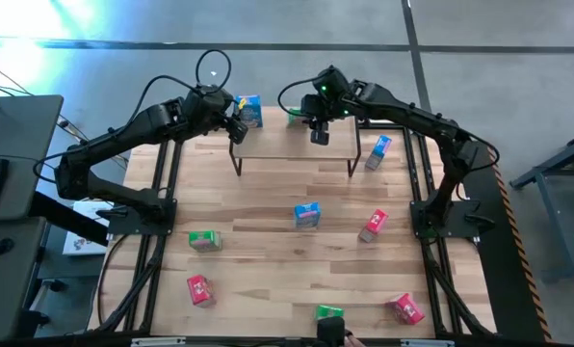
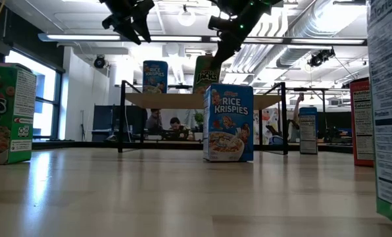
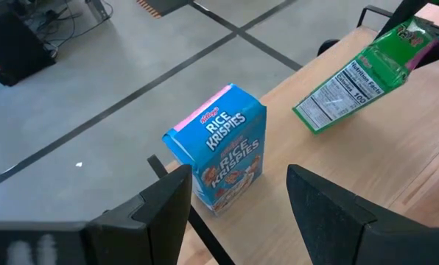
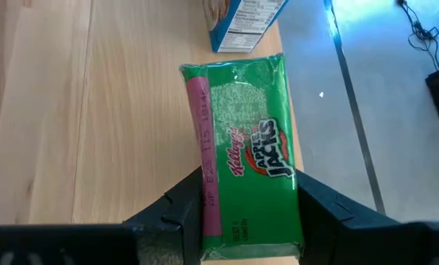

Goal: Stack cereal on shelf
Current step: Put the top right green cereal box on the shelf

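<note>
The shelf (image 1: pixel 297 146) stands at the table's far middle. A blue Rice Krispies box (image 3: pixel 219 151) stands upright on the shelf's far left corner (image 1: pixel 249 110). My left gripper (image 3: pixel 238 213) hovers open just short of that box, above the shelf's left end (image 1: pixel 235 125). My right gripper (image 4: pixel 253 221) is shut on a green Apple Jacks box (image 4: pixel 245 147), held over the shelf's far edge just right of the blue box (image 2: pixel 206 74). Whether the green box's lower end touches the shelf top, I cannot tell. My right gripper pinches the green box between its two fingers, one on the broad printed front and one on the broad back, near the end closest to the wrist. The fingers slant down from the table's right and lie across the box. The box hangs top up, printed front toward the table's near side.
Loose cereal boxes lie about the tabletop: blue (image 1: pixel 307 215) and red (image 1: pixel 373 225) in the middle, green (image 1: pixel 203 239) and red (image 1: pixel 199 288) at the left, green (image 1: pixel 329 312) and red (image 1: pixel 404 308) near the front. Another blue box (image 1: pixel 378 151) is beside the shelf's right legs.
</note>
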You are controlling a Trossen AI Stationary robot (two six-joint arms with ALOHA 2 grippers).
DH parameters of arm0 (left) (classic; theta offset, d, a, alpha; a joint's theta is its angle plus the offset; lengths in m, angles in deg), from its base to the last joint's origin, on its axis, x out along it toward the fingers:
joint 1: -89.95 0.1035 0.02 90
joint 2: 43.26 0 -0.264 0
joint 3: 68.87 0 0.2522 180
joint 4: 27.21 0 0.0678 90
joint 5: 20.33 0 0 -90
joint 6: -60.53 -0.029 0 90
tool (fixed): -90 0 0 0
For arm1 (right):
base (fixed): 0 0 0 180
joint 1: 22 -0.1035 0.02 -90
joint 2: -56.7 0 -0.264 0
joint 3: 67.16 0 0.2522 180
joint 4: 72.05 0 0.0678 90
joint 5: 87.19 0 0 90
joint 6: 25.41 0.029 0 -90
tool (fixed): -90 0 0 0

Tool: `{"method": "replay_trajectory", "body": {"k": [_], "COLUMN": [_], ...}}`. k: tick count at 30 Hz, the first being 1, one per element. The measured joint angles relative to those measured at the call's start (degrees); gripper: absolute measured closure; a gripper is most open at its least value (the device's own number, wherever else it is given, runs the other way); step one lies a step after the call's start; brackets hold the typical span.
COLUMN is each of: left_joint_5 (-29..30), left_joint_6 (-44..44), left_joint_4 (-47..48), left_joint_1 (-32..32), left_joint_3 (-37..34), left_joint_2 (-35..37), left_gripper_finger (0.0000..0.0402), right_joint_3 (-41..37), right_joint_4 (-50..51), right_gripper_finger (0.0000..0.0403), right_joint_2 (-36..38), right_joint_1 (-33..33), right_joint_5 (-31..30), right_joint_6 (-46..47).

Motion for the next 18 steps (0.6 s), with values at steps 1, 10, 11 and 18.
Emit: {"method": "replay_trajectory", "body": {"k": [1,10,11,18], "left_joint_5": [-0.01,-0.01,0.01,0.00], "left_joint_6": [0.00,0.00,0.00,0.00], "left_joint_4": [0.00,0.00,0.00,0.04], "left_joint_1": [0.00,0.00,-0.02,-0.02], "left_joint_3": [0.00,0.00,0.00,0.00], "left_joint_2": [0.00,0.00,0.00,0.02], "left_gripper_finger": [0.0188,0.0188,0.0188,0.0188], "right_joint_3": [0.00,0.07,0.07,0.07], "right_joint_4": [0.05,0.17,0.20,0.50], "right_gripper_finger": [0.0260,0.0260,0.0260,0.0240], "right_joint_2": [0.00,-0.55,-0.56,-0.65], "right_joint_1": [0.00,0.79,0.96,1.53], "right_joint_5": [0.09,0.65,0.97,2.41], "right_joint_6": [0.00,-0.74,-0.92,-2.07]}}
